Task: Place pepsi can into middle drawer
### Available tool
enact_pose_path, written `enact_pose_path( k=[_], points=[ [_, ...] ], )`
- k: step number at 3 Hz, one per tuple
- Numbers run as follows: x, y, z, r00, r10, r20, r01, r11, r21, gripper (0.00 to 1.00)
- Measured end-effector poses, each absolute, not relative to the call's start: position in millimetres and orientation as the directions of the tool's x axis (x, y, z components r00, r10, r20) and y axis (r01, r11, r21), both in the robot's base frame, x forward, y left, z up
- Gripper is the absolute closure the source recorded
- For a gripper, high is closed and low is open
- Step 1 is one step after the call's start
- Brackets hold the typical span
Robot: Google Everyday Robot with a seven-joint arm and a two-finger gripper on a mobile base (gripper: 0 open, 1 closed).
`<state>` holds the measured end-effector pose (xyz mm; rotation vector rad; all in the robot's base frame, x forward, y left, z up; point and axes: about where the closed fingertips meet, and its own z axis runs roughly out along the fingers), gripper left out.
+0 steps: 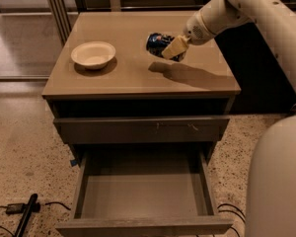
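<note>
Dark-blue pepsi can (pixel 156 41), seemingly tilted, gripped by the tool (pixel 173 48) above tabletop (pixel 133 75); middle drawer (pixel 143 189) open

I see a dim, warm scene, lit from above. The gripper (pixel 172 47), clamped on the can (pixel 157 42) above the right of the table (pixel 128 80), throws a dark shadow onto the top nearer me. The far tabletop has a pale sheen. The drawer (pixel 143 189) darkens toward its back.
</note>
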<state>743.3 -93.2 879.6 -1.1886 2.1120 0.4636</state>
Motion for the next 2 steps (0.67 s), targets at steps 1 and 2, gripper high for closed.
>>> enact_pose_path(
  k=[1, 2],
  points=[
    [705.5, -106.0, 896.3, -0.337, -0.599, -0.726, -0.857, 0.514, -0.027, 1.00],
    [659.2, -115.6, 901.3, -0.307, -0.598, -0.740, -0.868, 0.495, -0.040, 1.00]
  ],
)
